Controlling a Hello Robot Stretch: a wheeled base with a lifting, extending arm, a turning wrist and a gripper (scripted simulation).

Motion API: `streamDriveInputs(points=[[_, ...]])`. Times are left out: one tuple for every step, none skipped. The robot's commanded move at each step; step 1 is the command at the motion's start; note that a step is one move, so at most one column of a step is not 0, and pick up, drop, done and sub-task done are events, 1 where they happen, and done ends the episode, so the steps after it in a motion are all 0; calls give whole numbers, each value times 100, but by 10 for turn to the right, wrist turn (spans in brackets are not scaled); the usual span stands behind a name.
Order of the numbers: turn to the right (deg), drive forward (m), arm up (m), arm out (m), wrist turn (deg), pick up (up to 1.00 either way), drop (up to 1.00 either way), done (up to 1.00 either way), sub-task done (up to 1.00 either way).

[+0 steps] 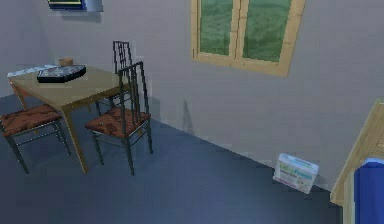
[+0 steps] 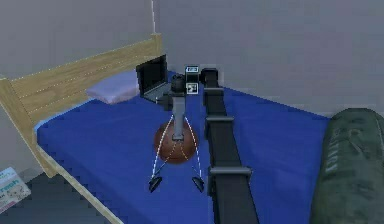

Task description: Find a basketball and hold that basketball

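An orange-brown basketball (image 2: 175, 147) shows over the blue bed cover (image 2: 100, 140) in the arm side view. The dark arm bar (image 2: 225, 150) reaches up from the bottom edge. The gripper (image 2: 176, 184) has its dark body above the ball, and its two thin fingers (image 2: 158, 170) run down on either side of the ball. The bed lies right behind the ball, so I cannot tell whether the gripper holds it.
The bed has a wooden headboard (image 2: 70, 80), a pale pillow (image 2: 112, 90), an open laptop (image 2: 155, 78) and a dark green bundle (image 2: 352, 165). The forward view has a wooden table (image 1: 62, 92), three chairs (image 1: 122, 120), a window (image 1: 245, 32) and a white box (image 1: 296, 172) by the wall.
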Motion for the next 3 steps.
streamDriveInputs(points=[[0,0,0,0,450,0,0,0,0],[0,0,0,0,450,0,0,0,0],[0,0,0,0,450,0,0,0,0]])
